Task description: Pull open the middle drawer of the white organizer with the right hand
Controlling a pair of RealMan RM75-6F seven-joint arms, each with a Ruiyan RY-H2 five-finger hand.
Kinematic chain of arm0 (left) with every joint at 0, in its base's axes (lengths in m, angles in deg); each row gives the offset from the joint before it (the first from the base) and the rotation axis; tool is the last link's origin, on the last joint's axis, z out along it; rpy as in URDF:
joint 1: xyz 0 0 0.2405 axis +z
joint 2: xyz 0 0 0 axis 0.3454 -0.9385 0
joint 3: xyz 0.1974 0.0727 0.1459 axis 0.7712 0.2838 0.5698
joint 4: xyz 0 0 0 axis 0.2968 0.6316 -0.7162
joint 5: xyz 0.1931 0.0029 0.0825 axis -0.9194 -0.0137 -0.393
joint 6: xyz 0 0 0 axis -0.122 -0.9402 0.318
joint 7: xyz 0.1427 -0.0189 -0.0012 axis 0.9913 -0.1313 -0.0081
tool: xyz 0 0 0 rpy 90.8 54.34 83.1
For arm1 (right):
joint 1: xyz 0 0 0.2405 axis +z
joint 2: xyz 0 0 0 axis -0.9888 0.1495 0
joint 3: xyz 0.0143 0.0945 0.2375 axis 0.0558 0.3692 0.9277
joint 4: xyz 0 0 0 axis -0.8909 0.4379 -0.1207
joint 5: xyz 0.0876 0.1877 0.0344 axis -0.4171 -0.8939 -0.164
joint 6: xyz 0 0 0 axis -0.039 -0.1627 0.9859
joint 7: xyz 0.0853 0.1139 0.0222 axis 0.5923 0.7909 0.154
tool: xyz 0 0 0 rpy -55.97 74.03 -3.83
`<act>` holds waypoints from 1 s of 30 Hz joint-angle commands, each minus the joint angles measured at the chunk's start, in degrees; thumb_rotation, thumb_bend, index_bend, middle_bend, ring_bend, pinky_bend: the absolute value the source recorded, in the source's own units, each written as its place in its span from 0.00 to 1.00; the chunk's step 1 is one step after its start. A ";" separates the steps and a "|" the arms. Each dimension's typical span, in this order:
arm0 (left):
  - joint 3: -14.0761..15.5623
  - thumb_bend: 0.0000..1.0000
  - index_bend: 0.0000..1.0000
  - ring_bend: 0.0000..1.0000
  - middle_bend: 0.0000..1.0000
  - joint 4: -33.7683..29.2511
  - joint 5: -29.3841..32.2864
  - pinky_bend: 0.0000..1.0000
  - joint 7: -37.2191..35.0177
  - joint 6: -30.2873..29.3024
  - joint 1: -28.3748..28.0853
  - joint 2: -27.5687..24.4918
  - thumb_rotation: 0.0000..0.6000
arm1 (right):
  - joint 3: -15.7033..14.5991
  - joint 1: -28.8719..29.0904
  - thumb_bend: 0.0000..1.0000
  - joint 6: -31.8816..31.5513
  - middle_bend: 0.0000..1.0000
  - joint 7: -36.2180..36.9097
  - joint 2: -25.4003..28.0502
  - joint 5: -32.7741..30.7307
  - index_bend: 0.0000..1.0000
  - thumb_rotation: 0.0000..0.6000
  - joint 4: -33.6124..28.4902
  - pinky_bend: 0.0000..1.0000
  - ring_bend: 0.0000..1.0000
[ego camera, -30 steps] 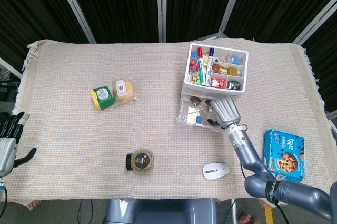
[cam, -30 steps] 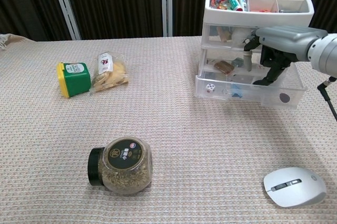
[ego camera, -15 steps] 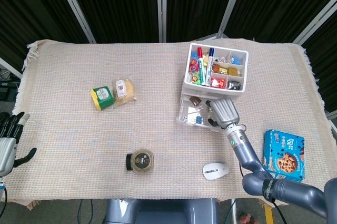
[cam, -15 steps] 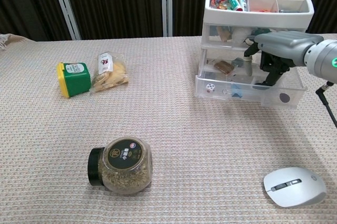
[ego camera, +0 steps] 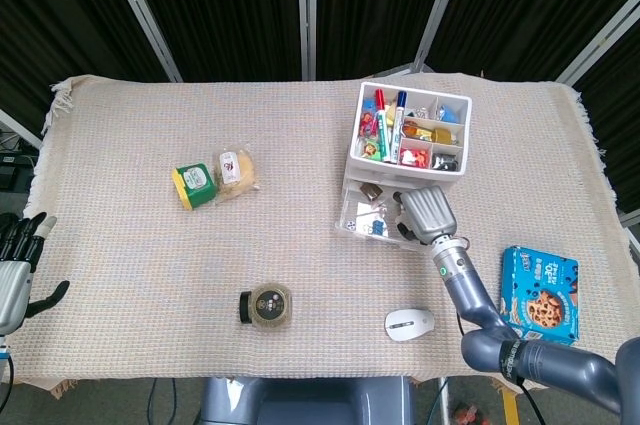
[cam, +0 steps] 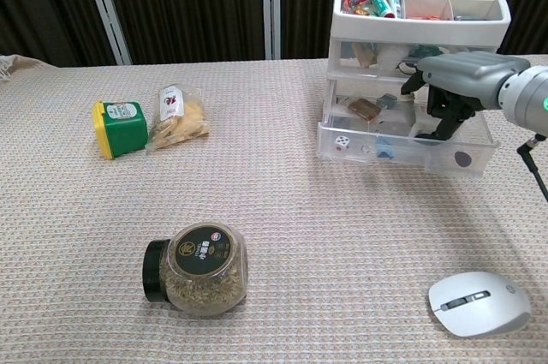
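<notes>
The white organizer [ego camera: 411, 159] [cam: 417, 28] stands at the table's right rear, with pens and small items in its top tray. Its bottom drawer [cam: 402, 148] sticks out toward me; the middle drawer [cam: 370, 105] sits flush in the frame. My right hand [ego camera: 427, 213] [cam: 455, 81] is reaching into the open bottom drawer. Its dark fingers [cam: 443, 116] curl downward there, tips inside the bottom drawer. Whether they hook the drawer's lip is hidden. My left hand [ego camera: 14, 272] hangs beyond the table's left edge, fingers spread, holding nothing.
A white mouse [ego camera: 410, 323] [cam: 478, 302] lies near the front edge, below my right arm. A blue cookie box [ego camera: 540, 292] lies to its right. A jar [ego camera: 266, 306] [cam: 197, 265], a green container [ego camera: 194, 185] and a snack bag [ego camera: 237, 171] lie further left.
My right hand has barely moved and its fingers have closed a little. The drawers and my left hand have not moved.
</notes>
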 commanded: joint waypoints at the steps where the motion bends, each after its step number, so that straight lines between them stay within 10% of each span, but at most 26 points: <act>1: 0.00 0.29 0.00 0.00 0.00 0.01 -0.01 0.00 0.00 -0.02 0.01 0.01 1.00 | -0.03 -0.02 0.26 -0.07 1.00 0.08 -0.04 -0.07 0.61 1.00 0.07 0.74 1.00; 16: -0.02 0.29 0.00 0.00 0.00 0.04 0.04 0.00 0.03 0.03 -0.03 0.02 1.00 | -0.23 -1.19 0.27 -3.06 1.00 0.81 2.11 2.67 0.62 1.00 -3.21 0.74 1.00; 30: 0.11 0.29 0.00 0.00 0.00 0.08 -0.26 0.00 -0.12 -0.21 0.08 0.00 1.00 | -1.39 -7.67 0.27 -12.09 1.00 1.74 15.32 9.14 0.62 1.00 -16.85 0.74 1.00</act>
